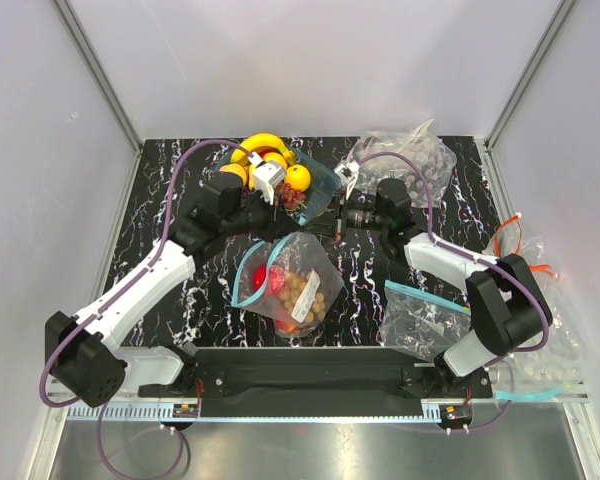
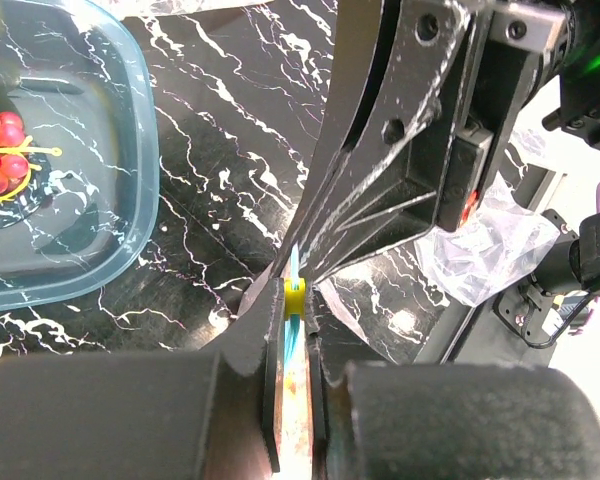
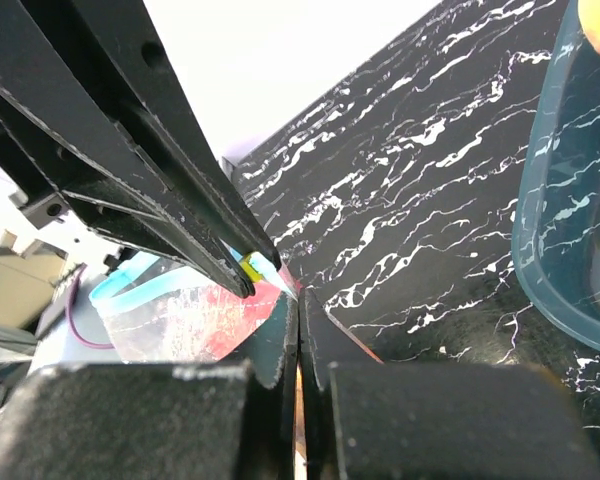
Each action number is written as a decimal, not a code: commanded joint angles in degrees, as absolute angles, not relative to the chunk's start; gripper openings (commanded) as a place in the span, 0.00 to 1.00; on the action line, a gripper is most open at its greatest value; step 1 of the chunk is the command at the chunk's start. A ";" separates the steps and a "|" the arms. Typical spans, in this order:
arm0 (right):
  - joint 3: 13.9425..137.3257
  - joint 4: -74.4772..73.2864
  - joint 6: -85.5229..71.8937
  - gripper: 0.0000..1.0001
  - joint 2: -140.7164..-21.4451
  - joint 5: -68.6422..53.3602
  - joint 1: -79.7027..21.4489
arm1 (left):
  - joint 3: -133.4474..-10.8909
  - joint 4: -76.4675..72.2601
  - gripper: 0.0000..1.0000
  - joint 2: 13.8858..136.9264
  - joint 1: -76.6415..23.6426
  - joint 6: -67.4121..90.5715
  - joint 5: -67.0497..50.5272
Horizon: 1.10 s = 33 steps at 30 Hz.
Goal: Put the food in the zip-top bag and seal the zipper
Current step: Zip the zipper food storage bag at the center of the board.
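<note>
Bag [image 1: 300,275] sat mid-bench [image 1: 160,200], apple [image 1: 260,277] and nut cluster [image 1: 302,290] inside; left end effector [image 2: 295,310] pinched the blue zipper [image 2: 293,335]; right end effector [image 3: 300,310] pressed together on same strip, tips meeting.

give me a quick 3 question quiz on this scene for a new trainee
1. True or false: the zip-top bag holds a red fruit.
2. Which lies in the bowl? A banana; B fork; C sponge.
3. Fill in: the left gripper is shut on the light-blue ____.
Key: 1 true; 2 A; 3 zipper.
</note>
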<state>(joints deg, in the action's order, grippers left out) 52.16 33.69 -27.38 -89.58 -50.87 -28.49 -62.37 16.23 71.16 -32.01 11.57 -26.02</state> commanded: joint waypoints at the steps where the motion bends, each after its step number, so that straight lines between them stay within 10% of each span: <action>1: 50.72 41.65 -31.02 0.00 -88.51 -47.63 -23.83 | -64.25 16.87 0.05 70.40 -32.70 11.51 -26.81; 12: 48.34 48.60 -35.33 0.00 -88.16 -49.31 -20.92 | -63.19 16.78 0.04 69.79 -32.70 10.37 -21.97; 33: 38.67 32.70 -32.61 0.00 -73.04 -13.56 -10.20 | -61.79 16.87 0.04 68.20 -34.01 13.27 -22.33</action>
<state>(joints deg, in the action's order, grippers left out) 38.59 35.97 -35.79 -75.92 -29.74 -12.95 -62.22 16.23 71.31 -33.93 12.67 -23.09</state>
